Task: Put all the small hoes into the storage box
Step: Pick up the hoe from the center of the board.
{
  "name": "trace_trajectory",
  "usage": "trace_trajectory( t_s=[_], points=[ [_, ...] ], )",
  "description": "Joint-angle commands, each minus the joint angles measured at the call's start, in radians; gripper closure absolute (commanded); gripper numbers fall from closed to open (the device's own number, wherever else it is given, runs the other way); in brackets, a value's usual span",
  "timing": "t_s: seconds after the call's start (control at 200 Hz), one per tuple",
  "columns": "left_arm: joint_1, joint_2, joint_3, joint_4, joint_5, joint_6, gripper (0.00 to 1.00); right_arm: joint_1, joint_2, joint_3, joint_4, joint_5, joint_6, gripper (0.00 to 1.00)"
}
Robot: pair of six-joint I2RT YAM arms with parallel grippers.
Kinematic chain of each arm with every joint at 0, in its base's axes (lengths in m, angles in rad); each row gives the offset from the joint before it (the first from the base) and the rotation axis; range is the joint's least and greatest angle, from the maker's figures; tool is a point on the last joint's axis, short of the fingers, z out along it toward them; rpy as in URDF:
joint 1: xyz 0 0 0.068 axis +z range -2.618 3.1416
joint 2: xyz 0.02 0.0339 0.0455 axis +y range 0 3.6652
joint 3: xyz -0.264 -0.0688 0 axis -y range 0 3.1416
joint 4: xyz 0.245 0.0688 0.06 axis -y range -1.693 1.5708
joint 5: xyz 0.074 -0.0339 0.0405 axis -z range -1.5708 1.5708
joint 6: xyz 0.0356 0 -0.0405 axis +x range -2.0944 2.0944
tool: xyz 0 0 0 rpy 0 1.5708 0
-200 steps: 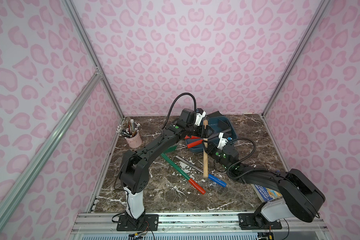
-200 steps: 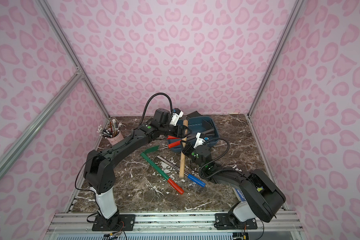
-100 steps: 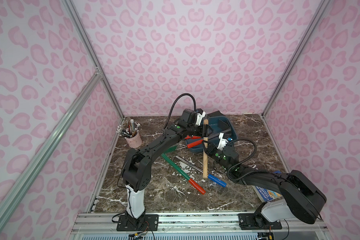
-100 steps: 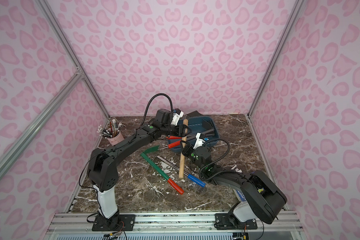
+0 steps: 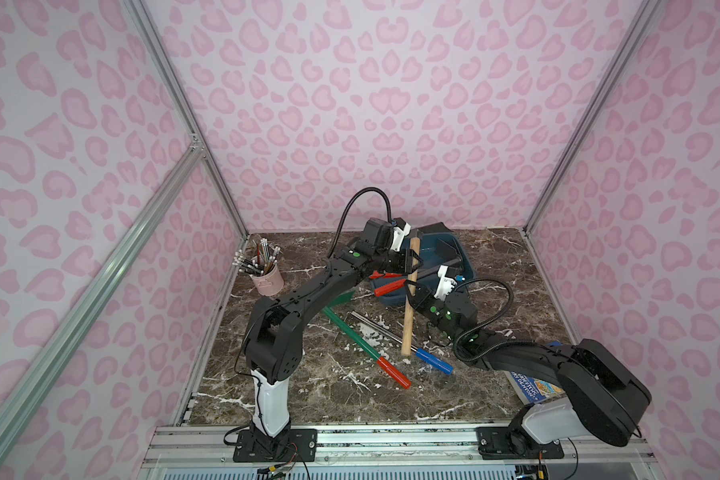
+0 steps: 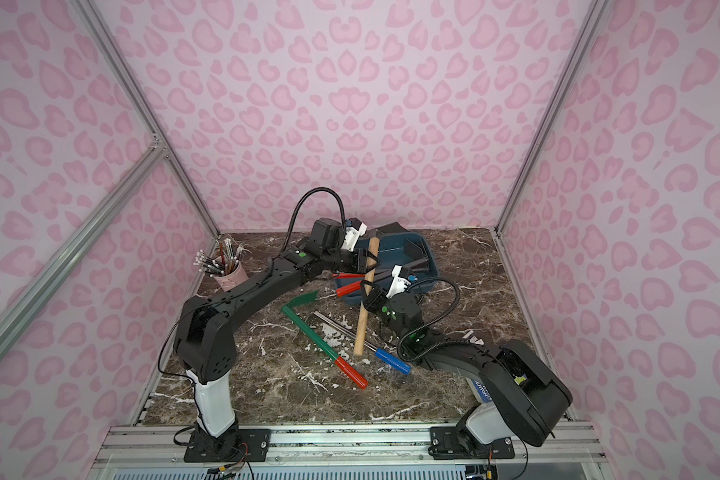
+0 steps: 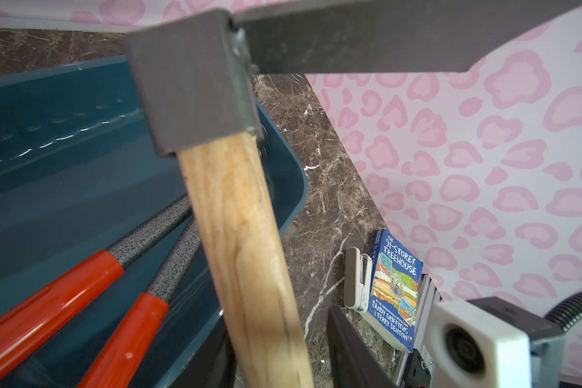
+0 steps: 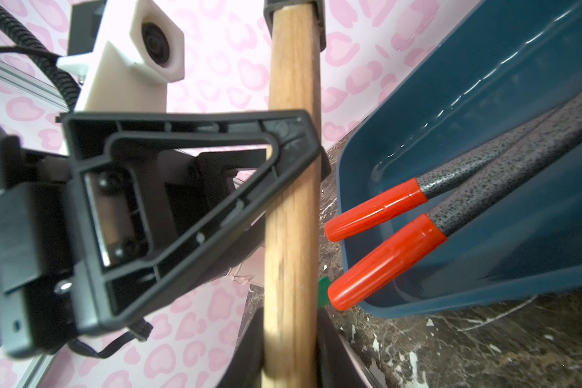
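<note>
Across the dark brown, white-veined marble desk [image 5: 308, 395], walled by pink blotch-patterned panels, the biggest item is the storage box [image 7: 64, 161]. It is a shallow, glossy teal-blue plastic tray with rounded corners and a flared rim, sitting toward the back. Next in size, the small hoe [image 5: 408, 328] has a pale, straight-grained round wooden handle. A square dull-grey metal socket [image 7: 189, 87] caps the handle, and a flat blade runs off it sideways. Two red-gripped tools [image 7: 47, 299] with speckled grey shafts lie slanted inside the box, their smooth grips poking over its left rim. Loose on the desk lie a green-shafted tool [image 5: 350, 333] with a red grip and a steel-shafted, blue-gripped tool [image 5: 433, 360]. A pink cup [image 5: 269, 280] of pencils stands at the left edge. A blue paperback [image 7: 395, 285] and a small beige stapler [image 7: 357, 278] lie toward the front right.

The hoe stands steeply tilted with its head uppermost, raised over the box, and its handle passes just outside the box's near rim. The right hand [image 5: 411, 293] is clamped on the handle about midway. The left hand [image 5: 410, 259] sits higher, below the head, with one jaw on each side of the wood. Whether it already pinches the handle cannot be told.

Against a second ago, the hoe has tilted a little, its lower end swinging left. The left hand's jaws have drawn much closer together around the handle.
</note>
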Motion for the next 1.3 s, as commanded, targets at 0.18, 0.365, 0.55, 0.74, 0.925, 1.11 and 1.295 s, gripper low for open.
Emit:
trace_trajectory(
  t_s=[0.18,0.365,0.55,0.74,0.925,1.11,1.295],
  points=[
    [0.0,-0.003,0.011,0.044,0.027,0.003,0.71,0.0,-0.001,0.016,0.11,0.007,-0.044,1.0],
    [0.002,0.009,0.038,0.026,0.03,0.01,0.87,-0.002,0.006,0.021,0.102,0.001,-0.047,1.0],
    [0.006,0.03,0.073,0.001,0.029,0.027,0.94,-0.009,0.007,0.027,0.083,-0.016,-0.05,1.0],
    [0.015,0.048,0.112,-0.023,0.007,0.044,0.95,-0.023,-0.004,0.018,0.066,-0.032,-0.05,0.91],
    [0.022,0.077,0.169,-0.043,-0.002,0.063,0.95,-0.037,-0.031,0.011,0.032,-0.042,-0.065,0.77],
    [0.024,0.122,0.261,-0.101,-0.038,0.105,0.95,-0.059,-0.087,-0.012,-0.023,-0.048,-0.083,0.62],
    [0.026,0.165,0.342,-0.147,-0.059,0.133,0.95,-0.096,-0.138,-0.042,-0.059,-0.067,-0.091,0.55]
  ],
)
